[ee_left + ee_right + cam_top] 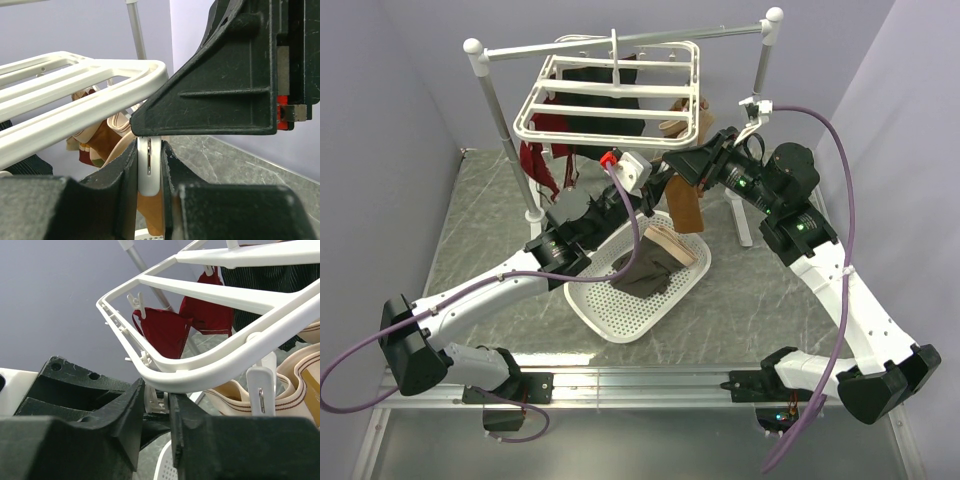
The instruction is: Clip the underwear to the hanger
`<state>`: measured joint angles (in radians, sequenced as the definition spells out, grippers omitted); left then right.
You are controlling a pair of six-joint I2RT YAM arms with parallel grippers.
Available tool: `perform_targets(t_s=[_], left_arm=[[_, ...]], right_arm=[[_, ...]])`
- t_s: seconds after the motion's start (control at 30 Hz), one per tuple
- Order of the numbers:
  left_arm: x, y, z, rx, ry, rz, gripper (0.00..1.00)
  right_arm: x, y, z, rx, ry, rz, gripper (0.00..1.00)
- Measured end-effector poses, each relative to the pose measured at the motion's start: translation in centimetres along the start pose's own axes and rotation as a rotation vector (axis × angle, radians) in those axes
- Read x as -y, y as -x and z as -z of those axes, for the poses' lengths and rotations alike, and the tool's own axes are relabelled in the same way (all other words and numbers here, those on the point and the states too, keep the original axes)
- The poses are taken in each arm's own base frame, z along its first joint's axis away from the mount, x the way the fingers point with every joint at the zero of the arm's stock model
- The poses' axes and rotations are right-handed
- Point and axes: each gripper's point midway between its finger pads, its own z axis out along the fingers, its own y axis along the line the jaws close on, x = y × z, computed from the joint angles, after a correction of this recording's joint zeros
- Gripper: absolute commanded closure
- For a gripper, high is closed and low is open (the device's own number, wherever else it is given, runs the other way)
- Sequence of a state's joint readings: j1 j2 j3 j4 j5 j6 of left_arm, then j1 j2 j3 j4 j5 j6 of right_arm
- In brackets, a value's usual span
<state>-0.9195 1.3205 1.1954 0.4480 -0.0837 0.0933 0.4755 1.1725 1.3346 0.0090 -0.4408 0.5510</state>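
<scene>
The underwear [645, 272], dark grey-brown with a pale beige waistband, lies in the white perforated basket [610, 320], and neither gripper holds it. The hanger [610, 95] hangs from the grey rail. My left gripper [658, 195] is under the hanger's near right corner, shut on a white dangling clip [149, 167]. My right gripper [688, 168] is right beside it at the same corner. Its jaws are slightly open around another small white clip [159, 401] under the frame's rim [225, 365]. The underwear is out of both wrist views.
An orange-brown garment [685, 208] with a beige band hangs from the hanger's right side. Red lacy garments [542, 160] and a dark striped one [600, 110] hang further back. The rail's white posts [510, 140] stand at the left and right. The right gripper's black body [235, 75] fills the upper right of the left wrist view.
</scene>
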Motion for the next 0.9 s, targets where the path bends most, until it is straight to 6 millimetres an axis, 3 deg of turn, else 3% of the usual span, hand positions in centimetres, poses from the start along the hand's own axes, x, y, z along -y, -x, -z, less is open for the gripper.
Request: perform_targets(t_s=[0.23, 0.43, 0.5, 0.53, 0.63, 0.67, 0.77, 0.9], left_arm=[[0.0, -0.1, -0.1, -0.002, 0.001, 0.000, 1.00], [0.0, -0.1, -0.1, -0.001, 0.001, 0.003, 1.00], [0.0, -0.1, -0.1, -0.002, 0.001, 0.003, 0.99], [0.0, -0.2, -0.1, -0.003, 0.001, 0.002, 0.95], [0.0, -0.3, 0.0, -0.009, 0.001, 0.002, 0.71], [-0.1, -0.3, 0.0, -0.010, 0.002, 0.001, 0.58], [0.1, -0.4, 0.1, -0.017, -0.006, 0.008, 0.45], [0.3, -0.2, 1.7, -0.036, -0.027, 0.027, 0.40]], right_arm=[[0.1, -0.2, 0.0, -0.005, -0.003, 0.020, 0.57], [0.1, -0.2, 0.0, -0.006, -0.005, 0.022, 0.62], [0.1, -0.2, 0.0, -0.005, -0.006, 0.025, 0.73], [0.2, -0.2, 0.0, -0.004, -0.007, 0.027, 0.78], [0.3, -0.2, 0.0, -0.003, -0.010, 0.039, 0.94], [0.3, -0.2, 0.0, -0.003, -0.012, 0.040, 0.96], [0.3, -0.2, -0.1, -0.004, -0.014, 0.041, 1.00], [0.3, -0.2, -0.1, -0.004, -0.013, 0.038, 1.00]])
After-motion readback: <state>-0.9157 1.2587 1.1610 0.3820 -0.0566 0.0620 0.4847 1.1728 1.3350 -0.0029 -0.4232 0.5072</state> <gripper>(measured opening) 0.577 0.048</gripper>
